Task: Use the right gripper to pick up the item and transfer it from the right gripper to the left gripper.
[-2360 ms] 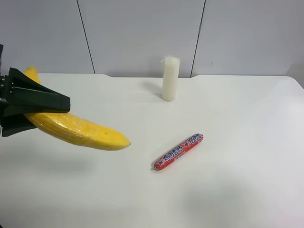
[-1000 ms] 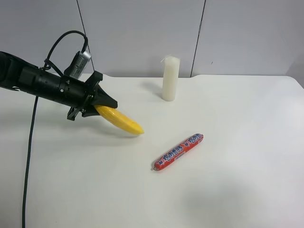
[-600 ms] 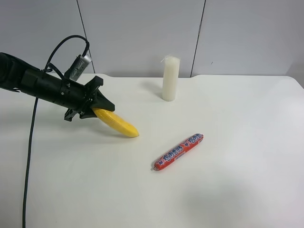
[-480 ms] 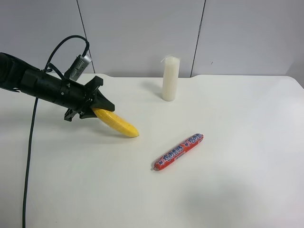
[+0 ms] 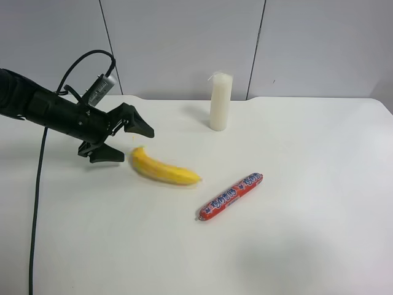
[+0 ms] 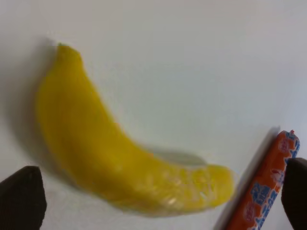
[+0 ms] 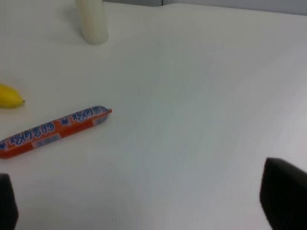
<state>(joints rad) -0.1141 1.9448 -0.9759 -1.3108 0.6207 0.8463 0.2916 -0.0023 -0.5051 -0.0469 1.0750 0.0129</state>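
Left claw (image 5: pixel 123 140) spread beside the banana (image 5: pixel 164 171) on the worktop (image 5: pixel 295 246); right claw (image 7: pixel 144 225) also spread; withdrawal should clear the banana.

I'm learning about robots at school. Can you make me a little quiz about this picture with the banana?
1. True or false: the banana is lying on the table.
2. Which thing stands upright? A) sausage B) candle C) banana
3. Fill in: the left tool beside the banana is ____ (open or shut).

Key: 1 true; 2 B; 3 open. The banana lies free on the table, just beyond the spread fingers of the left tool, and nothing grips it.
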